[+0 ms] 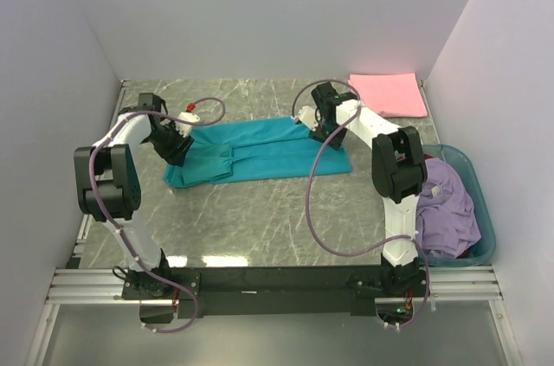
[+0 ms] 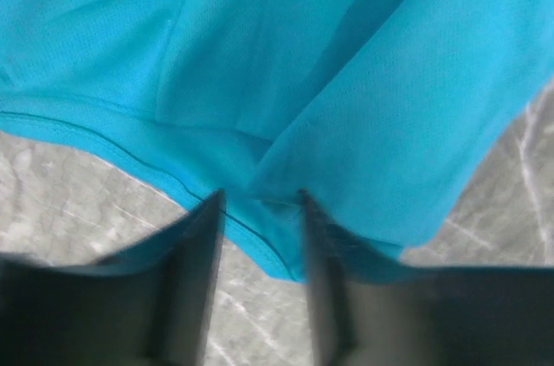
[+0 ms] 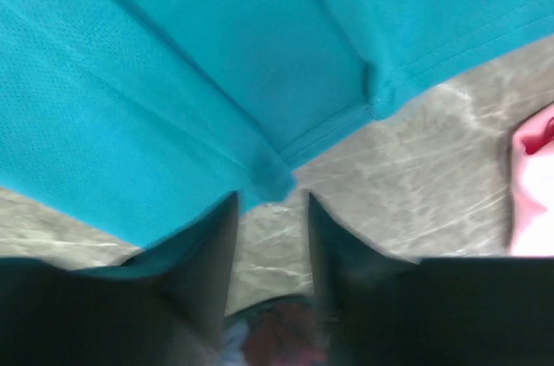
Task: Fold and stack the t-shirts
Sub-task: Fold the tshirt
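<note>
top external view: the teal t-shirt [image 1: 260, 148] lies lengthwise across the middle of the marble table [image 1: 260, 223], partly folded into a long band.
left gripper [image 1: 180, 151]: low over the shirt's left end, at the cloth.
right gripper [image 1: 318, 131]: low at the shirt's far right edge.
left wrist view: the fingers [image 2: 195, 253] stand parted with a clear gap; the shirt's hemmed edge reaches into the gap at the tips, but they are not closed on it.
right wrist view: the fingers [image 3: 208, 253] are parted in the same way; bare table shows in the gap, and a folded corner of teal cloth lies just beyond the tips, not gripped.
pink t-shirt [image 1: 389, 93]: folded flat in the far right corner of the table, apart from the teal one.
lavender t-shirt [image 1: 446, 206]: crumpled inside the teal plastic basket [image 1: 487, 226], beside the right arm.
</note>
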Robot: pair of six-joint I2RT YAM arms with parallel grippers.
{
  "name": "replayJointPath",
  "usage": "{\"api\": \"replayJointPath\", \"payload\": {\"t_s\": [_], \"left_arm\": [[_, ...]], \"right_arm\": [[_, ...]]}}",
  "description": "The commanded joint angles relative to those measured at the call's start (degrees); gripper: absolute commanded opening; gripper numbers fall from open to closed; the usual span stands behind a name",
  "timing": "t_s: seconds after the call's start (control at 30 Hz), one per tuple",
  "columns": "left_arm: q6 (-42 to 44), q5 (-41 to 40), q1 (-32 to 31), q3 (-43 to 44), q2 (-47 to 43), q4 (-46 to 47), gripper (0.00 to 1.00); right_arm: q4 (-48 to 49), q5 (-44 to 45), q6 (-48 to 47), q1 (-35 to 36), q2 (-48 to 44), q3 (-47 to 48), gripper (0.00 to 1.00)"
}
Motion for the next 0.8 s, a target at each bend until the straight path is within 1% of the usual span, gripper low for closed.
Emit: {"api": "replayJointPath", "payload": {"t_s": [0.0,0.03,0.07,0.17,0.2,0.23,0.4,0.57,0.77], "left_arm": [[-1.51,4.43,2.8,2.91,-2.79,-4.59,0.6],[-1.69,6.96,4.63,2.83,-3.67,-6.95,0.61],[-2.13,8.38,5.61,2.48,-5.68,-7.84,0.61],[-3.53,12.08,8.69,-0.85,-9.46,-10.48,0.61],[-3.97,12.43,9.13,-2.08,-10.35,-10.49,0.6],[-4.76,13.22,9.74,-4.35,-11.22,-10.4,0.6],[-9.95,14.99,9.92,-10.87,-14.05,-5.83,0.6],[-12.06,14.55,10.01,-10.97,-10.98,-3.28,0.59],[-10.22,12.97,10.01,-10.18,-9.21,-3.89,0.61]], "right_arm": [[-3.09,-2.03,3.52,-2.92,-0.66,4.92,0.47],[-5.8,-4.13,4.76,-3.98,-1.02,7.28,0.52],[-7.48,-8.33,6.08,-4.77,-1.55,8.43,0.54],[-13.2,-14.77,11.79,-8.55,-2.95,10.64,0.54],[-13.65,-18.61,14.5,-9.52,-4.09,9.95,0.54],[-13.74,-20.13,15.75,-11.01,-4.62,7.85,0.54],[-13.22,-27.52,21.73,-13.39,-4.9,1.52,0.5],[-11.37,-28.49,24.45,-13.83,-3.14,-1.22,0.49],[-10.58,-28.06,26.21,-13.92,-0.85,-2.19,0.49]]}}
